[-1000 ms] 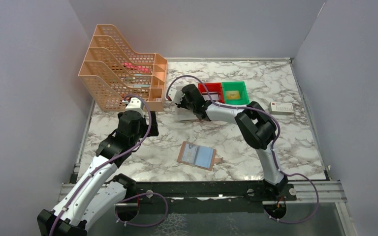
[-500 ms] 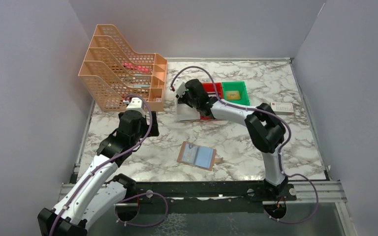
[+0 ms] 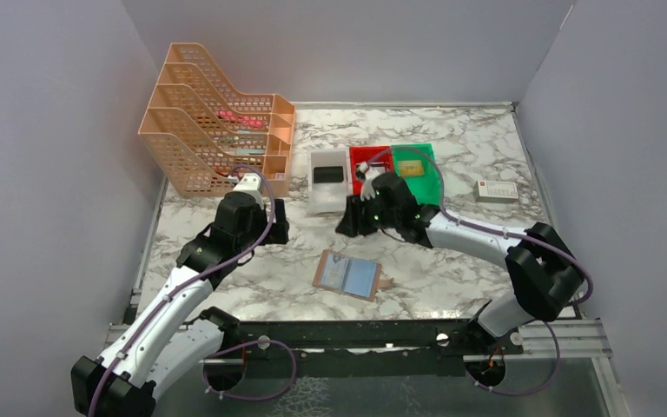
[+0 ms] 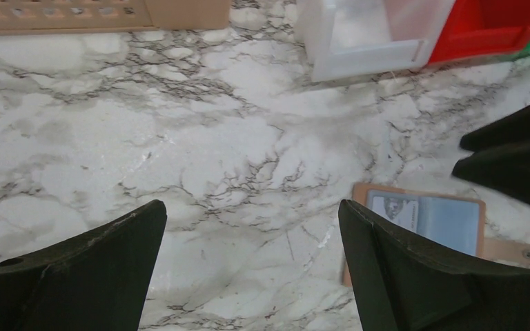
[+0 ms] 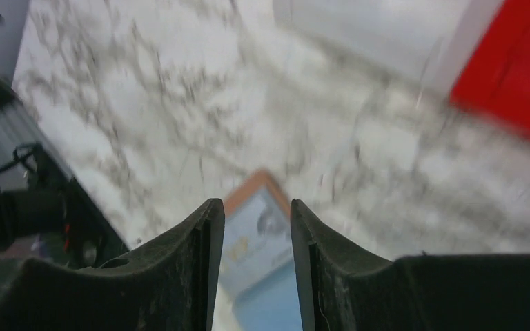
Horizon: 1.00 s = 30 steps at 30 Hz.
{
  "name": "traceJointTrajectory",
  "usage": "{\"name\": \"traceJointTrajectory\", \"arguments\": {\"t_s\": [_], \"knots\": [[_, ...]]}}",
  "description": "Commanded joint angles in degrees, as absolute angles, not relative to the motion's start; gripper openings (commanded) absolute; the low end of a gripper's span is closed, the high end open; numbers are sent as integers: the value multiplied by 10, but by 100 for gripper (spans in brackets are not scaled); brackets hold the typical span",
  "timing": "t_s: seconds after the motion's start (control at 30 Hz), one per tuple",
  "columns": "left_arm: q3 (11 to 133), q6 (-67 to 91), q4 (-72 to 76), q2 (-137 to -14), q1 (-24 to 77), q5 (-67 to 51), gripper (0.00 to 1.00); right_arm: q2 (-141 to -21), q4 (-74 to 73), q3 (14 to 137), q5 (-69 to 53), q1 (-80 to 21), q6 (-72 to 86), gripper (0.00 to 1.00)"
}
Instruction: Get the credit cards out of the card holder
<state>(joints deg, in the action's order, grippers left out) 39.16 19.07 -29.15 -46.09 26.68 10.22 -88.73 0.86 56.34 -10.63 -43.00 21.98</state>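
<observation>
The tan card holder (image 3: pixel 348 275) lies spread open on the marble, pale blue panels up, with a pale printed card (image 3: pixel 334 272) in its left pocket. A black credit card (image 3: pixel 327 175) lies in the white bin (image 3: pixel 316 201). My right gripper (image 3: pixel 349 222) hangs above the table just behind the holder, open by a narrow gap and holding nothing. In the blurred right wrist view the card holder (image 5: pixel 259 238) shows below, between the fingers of that gripper (image 5: pixel 254 203). My left gripper (image 4: pixel 250 207) is wide open over bare marble, left of the card holder (image 4: pixel 424 222).
An orange file rack (image 3: pixel 217 130) stands at the back left. Red bin (image 3: pixel 366 161) and green bin (image 3: pixel 415 162) sit beside the white one. A small white box (image 3: pixel 496 191) lies to the right. Grey walls enclose the table.
My right arm has pulled back from the white bin toward the card holder and its jaws have widened. The black card now shows in the bin. My left gripper shifted slightly right.
</observation>
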Motion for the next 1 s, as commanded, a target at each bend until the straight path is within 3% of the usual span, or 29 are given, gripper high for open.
{"name": "traceJointTrajectory", "arguments": {"t_s": [0.0, 0.4, 0.73, 0.97], "knots": [[375, 220, -230, -471, 265, -26, 99, -841, 103, 411, -275, -431, 426, 45], [371, 247, -181, -593, 266, -186, 88, -838, 116, 358, -289, -434, 457, 43], [366, 256, -159, -620, 282, -193, 83, -905, 73, 414, -285, -457, 434, 41], [360, 252, -156, -637, 292, -211, 79, -918, 27, 407, -182, -476, 465, 41]]}}
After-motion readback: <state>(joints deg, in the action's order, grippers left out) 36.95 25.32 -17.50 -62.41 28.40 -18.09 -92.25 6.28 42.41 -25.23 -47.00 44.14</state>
